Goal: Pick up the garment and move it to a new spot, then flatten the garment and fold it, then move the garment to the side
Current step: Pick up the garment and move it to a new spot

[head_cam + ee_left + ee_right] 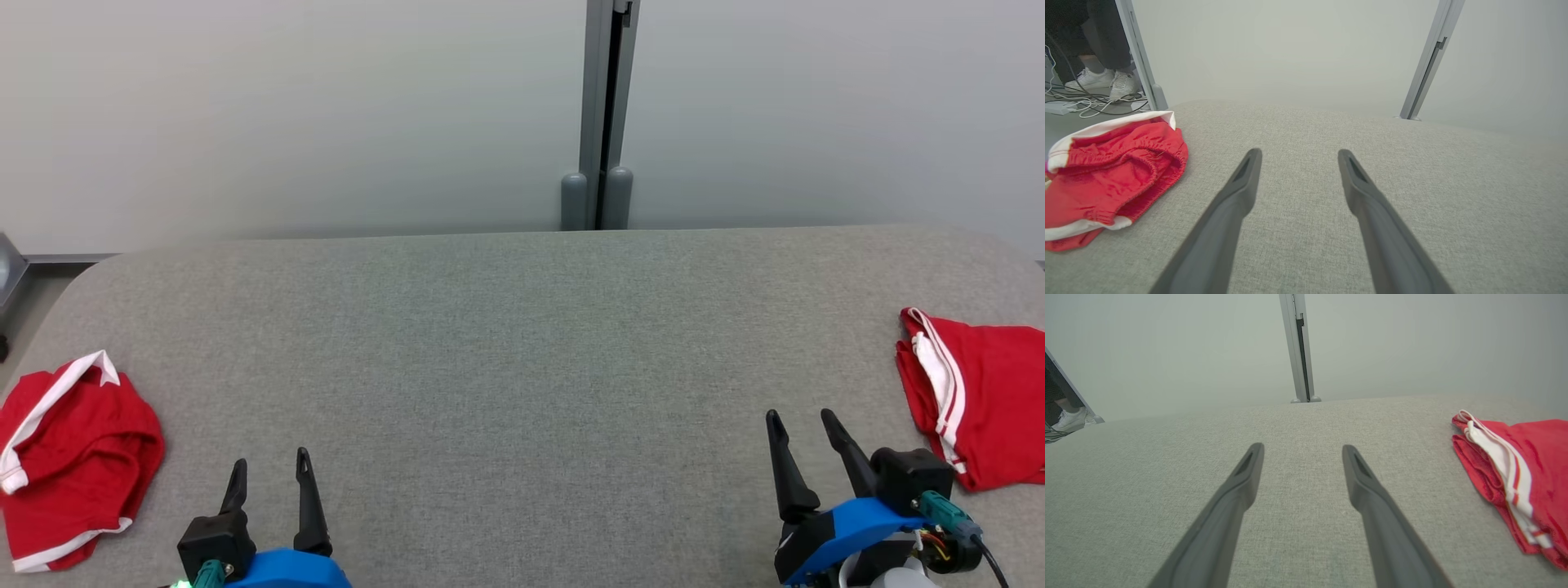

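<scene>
A crumpled red garment (pixel 73 457) with white trim lies at the table's left edge, seen in the left wrist view as a rumpled red garment (pixel 1114 175) left of my fingers. A second red garment (pixel 980 392), folded flat with white stripes, lies at the right edge and shows as the folded garment (pixel 1527 465) in the right wrist view. My left gripper (pixel 271 460) (pixel 1299 153) stands open near the front edge, apart from the crumpled garment. My right gripper (pixel 799 416) (pixel 1302 446) is open too, just left of the folded one, holding nothing.
The grey fabric-covered table (pixel 522 343) spreads wide between the two garments. Behind it stand pale partition panels joined by a grey post (pixel 600 114). Beyond the left panel, a person's feet in white shoes (pixel 1106 79) and loose cables (pixel 1069 102) are on the floor.
</scene>
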### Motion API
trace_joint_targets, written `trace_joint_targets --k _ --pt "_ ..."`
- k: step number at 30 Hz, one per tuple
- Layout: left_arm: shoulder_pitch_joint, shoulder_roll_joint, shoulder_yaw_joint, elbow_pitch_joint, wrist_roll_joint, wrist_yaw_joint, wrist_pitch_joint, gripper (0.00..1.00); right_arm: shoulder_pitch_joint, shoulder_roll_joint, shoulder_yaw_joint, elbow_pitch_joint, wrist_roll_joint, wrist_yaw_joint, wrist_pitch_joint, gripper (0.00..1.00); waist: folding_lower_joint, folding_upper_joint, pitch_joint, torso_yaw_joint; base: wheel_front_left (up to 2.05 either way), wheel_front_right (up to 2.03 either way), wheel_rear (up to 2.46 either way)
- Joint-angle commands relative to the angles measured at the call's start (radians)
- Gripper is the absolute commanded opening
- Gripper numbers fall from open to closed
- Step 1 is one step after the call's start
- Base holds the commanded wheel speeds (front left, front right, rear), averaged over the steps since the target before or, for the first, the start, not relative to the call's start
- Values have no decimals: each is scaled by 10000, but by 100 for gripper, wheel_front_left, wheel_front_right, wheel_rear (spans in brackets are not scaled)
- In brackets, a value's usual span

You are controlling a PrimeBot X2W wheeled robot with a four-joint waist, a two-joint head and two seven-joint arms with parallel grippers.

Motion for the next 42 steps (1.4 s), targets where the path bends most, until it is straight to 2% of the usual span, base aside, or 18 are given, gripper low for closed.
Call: trace_joint_targets --k 1,6,11,18,20,30,42 --pt "44 0 -41 -49 55 -18 3 100 139 -18 27 -10 101 1 -52 100 1 2 19 59 0 0 0" --pt "-31 2 -4 -54 88 -42 3 100 72 -20 79 -39 157 1 -52 100 1 2 100 320 0 0 0" --pt "-78 2 82 -35 72 -32 3 100 143 -21 177 -102 161 1 -52 100 1 2 152 950 0 0 0" --pt "25 0 179 49 236 -95 2 100 252 -22 278 -94 280 1 -52 100 1 2 150 2400 0 0 0" --pt "98 -3 283 67 283 -114 3 100 226 -24 372 -96 348 1 -54 100 1 2 163 3068 0 0 0" --pt "188 -5 569 28 425 -152 3 100 69 -24 586 -65 576 1 -54 100 1 2 266 4946 0 0 0" --pt "525 -1 904 -466 -10 162 3 100 -577 -28 1281 134 480 1 -52 100 1 2 754 5187 0 0 0"
